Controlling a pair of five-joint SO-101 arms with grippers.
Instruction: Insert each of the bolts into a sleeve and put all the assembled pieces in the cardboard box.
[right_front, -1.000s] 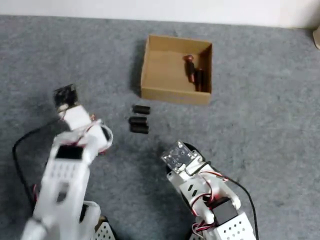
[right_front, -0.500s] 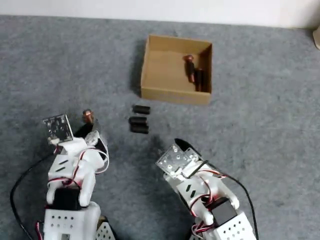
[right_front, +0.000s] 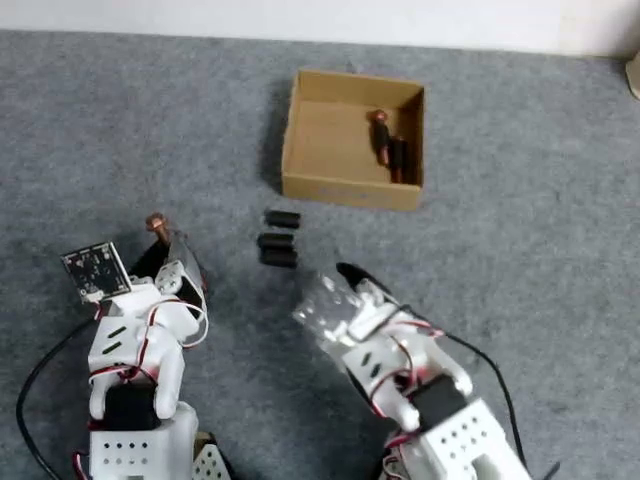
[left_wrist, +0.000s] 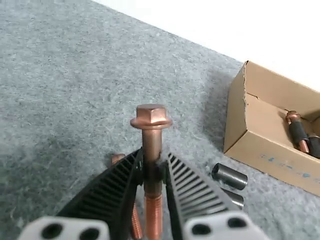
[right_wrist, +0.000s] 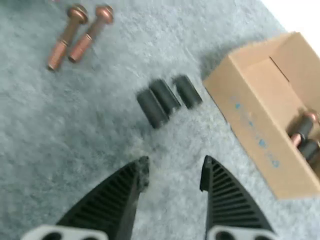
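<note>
Two arms (right_front: 135, 350) (right_front: 400, 365) fold low — left jaws clamp a bolt (left_wrist: 151, 140), right jaws gape near the sleeves (right_wrist: 166, 97).

Copper flanged hex bolt (left_wrist: 151, 120) pinched by its shank in the left gripper (left_wrist: 152, 162), head sticking out past the fingertips. Two more bolts (right_wrist: 77, 35) lie flat on the carpet, side by side. Three black sleeves (right_front: 279, 240) lie in a tight row near the open cardboard box (right_front: 350, 188). Sleeved bolts (right_front: 390, 148) lie inside by one wall, count unclear.
</note>
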